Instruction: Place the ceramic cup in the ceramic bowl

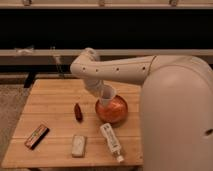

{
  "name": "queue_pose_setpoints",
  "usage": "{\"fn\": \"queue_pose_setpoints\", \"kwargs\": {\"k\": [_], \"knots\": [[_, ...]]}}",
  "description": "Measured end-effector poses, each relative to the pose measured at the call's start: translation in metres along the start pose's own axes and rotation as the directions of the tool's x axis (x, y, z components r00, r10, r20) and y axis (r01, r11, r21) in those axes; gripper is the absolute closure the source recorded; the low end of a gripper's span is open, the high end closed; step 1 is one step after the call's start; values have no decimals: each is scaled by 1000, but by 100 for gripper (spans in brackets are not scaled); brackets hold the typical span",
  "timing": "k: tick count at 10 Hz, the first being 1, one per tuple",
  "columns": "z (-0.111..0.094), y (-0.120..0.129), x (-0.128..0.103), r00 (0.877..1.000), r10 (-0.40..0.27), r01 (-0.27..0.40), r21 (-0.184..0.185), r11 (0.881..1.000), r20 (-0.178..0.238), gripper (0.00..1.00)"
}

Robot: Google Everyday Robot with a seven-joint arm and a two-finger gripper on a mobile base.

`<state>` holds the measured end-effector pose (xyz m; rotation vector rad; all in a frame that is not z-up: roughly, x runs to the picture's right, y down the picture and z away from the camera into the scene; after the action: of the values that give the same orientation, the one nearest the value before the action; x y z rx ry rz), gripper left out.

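gripper (103,92) mostly hidden, releasing cup (108,94) over bowl (115,112)

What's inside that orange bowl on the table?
The ceramic bowl shows only bare orange glaze. The white ceramic cup dips over its rear rim, with the gripper right at the cup. The cup covers whatever lies beneath it there.

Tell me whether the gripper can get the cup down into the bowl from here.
Probably yes. The gripper is releasing the cup just above the bowl's rear edge, with nothing between them; the bottle and the red object lie off to the sides.
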<state>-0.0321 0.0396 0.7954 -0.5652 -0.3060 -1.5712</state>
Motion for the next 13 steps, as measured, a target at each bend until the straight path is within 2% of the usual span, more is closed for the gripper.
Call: {"fn": "queue_pose_setpoints", "kwargs": {"k": [1,2,3,6,11,13], "knots": [[10,1,0,1000,7,-7,-14,1000,16,39],[28,5,-1,999,27,-25,-39,999,46,27],[41,12,-2,997,50,-46,-60,997,66,21],[56,31,-5,991,101,-93,-90,992,89,20],[59,40,-3,989,132,-125,-95,988,70,20],[38,45,4,991,128,-124,-70,990,49,20]]}}
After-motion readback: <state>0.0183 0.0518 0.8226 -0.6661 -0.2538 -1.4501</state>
